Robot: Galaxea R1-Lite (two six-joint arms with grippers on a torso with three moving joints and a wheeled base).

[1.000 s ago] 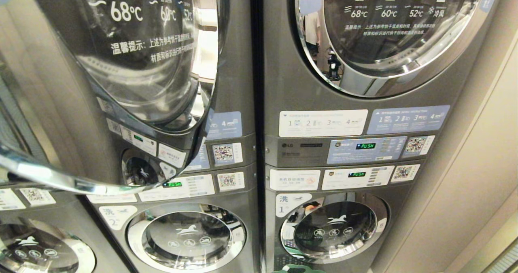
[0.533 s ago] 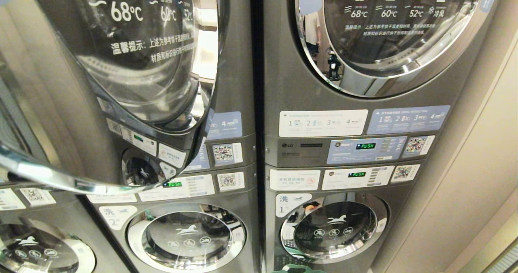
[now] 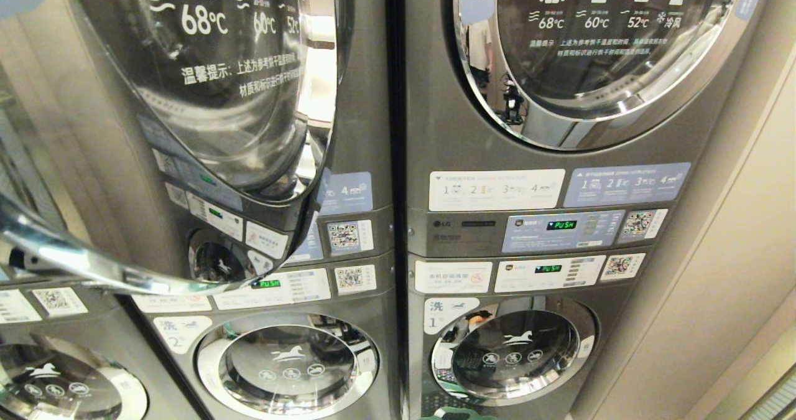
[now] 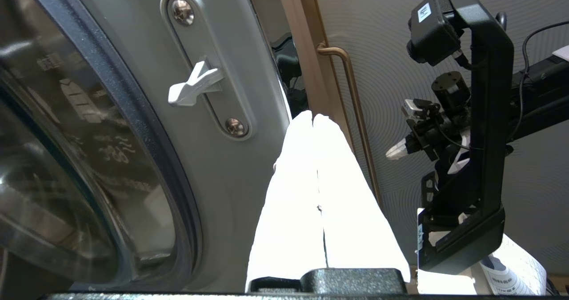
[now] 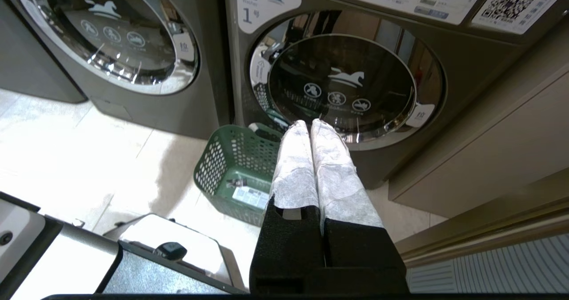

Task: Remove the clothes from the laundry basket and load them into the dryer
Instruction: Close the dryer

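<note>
Over the last second the open dryer door [image 3: 186, 127] on the upper left machine has swung a little: its printed temperature text now sits slightly further right and lower in our head view, while the closed machines to its right look unchanged. So the door moved, not our camera. In the left wrist view our left gripper [image 4: 313, 118] sits just beside the door's inner edge, near the latch hook [image 4: 195, 86], its white fingers pressed together and holding nothing; whether it touches the door we cannot tell. We judge that we are still dealing with the door, widening or steadying the opening, and that loading has not begun.

The laundry basket [image 5: 235, 175] is a green perforated plastic one, standing on the pale floor tiles [image 5: 66, 149] against the foot of the lower right washer [image 5: 346, 86], the one marked with a 1. Our right gripper [image 5: 310, 123] hangs above it, fingers closed together and empty. Only a white label shows on the part of the basket we can see; its interior is partly hidden behind the gripper, so we cannot say what clothes lie inside. The dryer's drum opening is out of view behind the door.
</note>
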